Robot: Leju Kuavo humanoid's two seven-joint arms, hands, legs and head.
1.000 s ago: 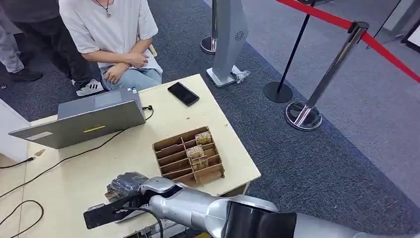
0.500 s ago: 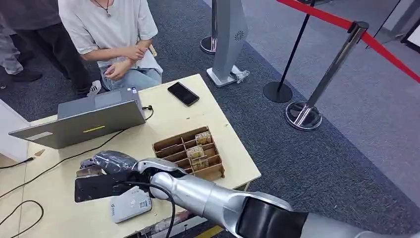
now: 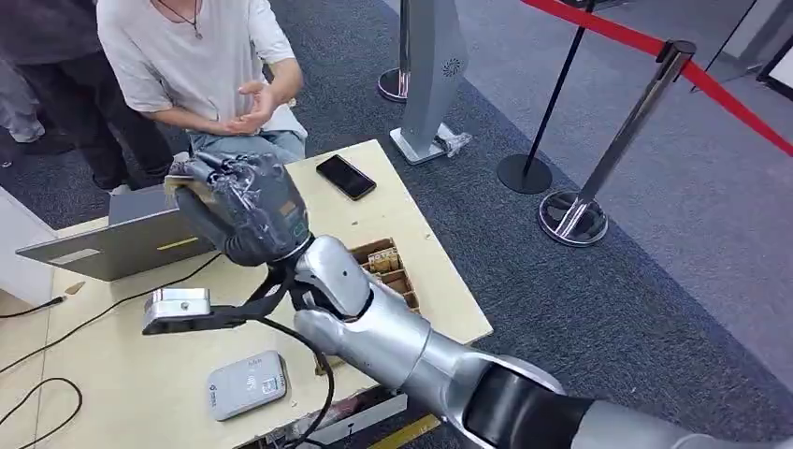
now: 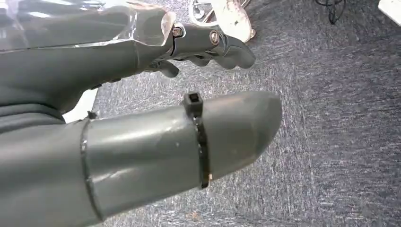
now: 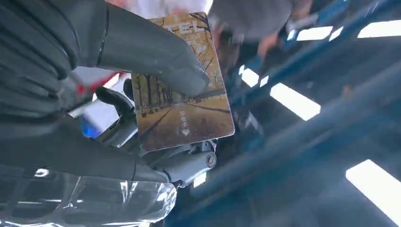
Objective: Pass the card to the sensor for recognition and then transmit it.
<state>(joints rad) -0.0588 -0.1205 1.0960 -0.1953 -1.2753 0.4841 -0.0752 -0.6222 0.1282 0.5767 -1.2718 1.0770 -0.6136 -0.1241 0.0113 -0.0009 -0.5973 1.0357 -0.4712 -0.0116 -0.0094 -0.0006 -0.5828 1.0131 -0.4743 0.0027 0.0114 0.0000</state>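
Our right hand [image 3: 245, 208] pinches the card [image 5: 182, 85], raised toward a seated person [image 3: 201, 65]; we should offer it level, keeping grip until taken.

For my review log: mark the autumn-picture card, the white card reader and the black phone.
Autumn-picture card [image 5: 184, 111], right wrist view, middle of its printed face.
White card reader [image 3: 247, 384], head view, top face.
Black phone [image 3: 346, 177], head view, screen centre.

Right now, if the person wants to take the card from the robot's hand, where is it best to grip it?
Grip the card by its free end, the part sticking out past the right hand, coming from beyond the fingertips. The thumb presses the other end, so that side is blocked.
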